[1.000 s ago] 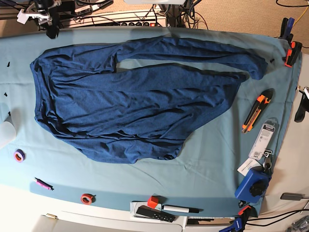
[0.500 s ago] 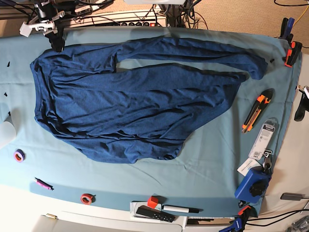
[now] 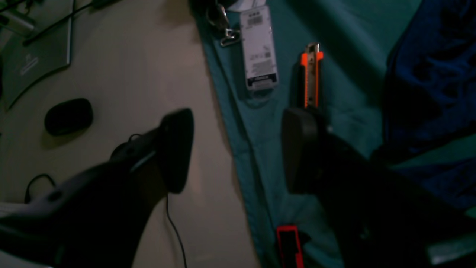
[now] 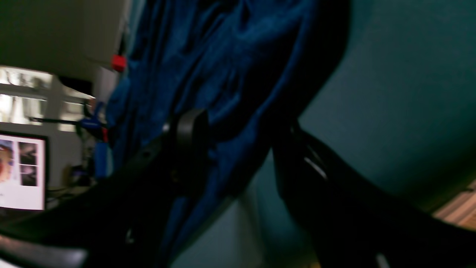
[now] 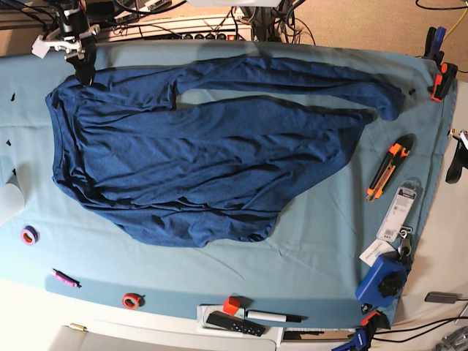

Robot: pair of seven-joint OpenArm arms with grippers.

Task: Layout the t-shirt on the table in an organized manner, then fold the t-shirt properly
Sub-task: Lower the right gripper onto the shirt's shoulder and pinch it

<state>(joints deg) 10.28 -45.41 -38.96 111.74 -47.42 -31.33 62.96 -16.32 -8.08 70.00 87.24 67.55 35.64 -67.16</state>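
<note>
Navy t-shirt [image 5: 197, 157] spread in wrinkles across the teal table [image 5: 314, 248]

The t-shirt lies bunched and creased over the middle and left of the table in the base view, one long fold reaching to the upper right; the right gripper [image 5: 82, 72] sits at the shirt's upper left corner, and in its wrist view the jaws stand apart with a fold of the blue fabric lying between the fingers [image 4: 191, 130], not pinched. The left gripper [image 3: 238, 149] shows partly at the right edge of the base view and in its own wrist view, jaws wide with nothing between them, hanging over the table's edge near an orange utility knife [image 3: 311, 76] and a white packaged item [image 3: 258, 48], the shirt just beyond them
</note>
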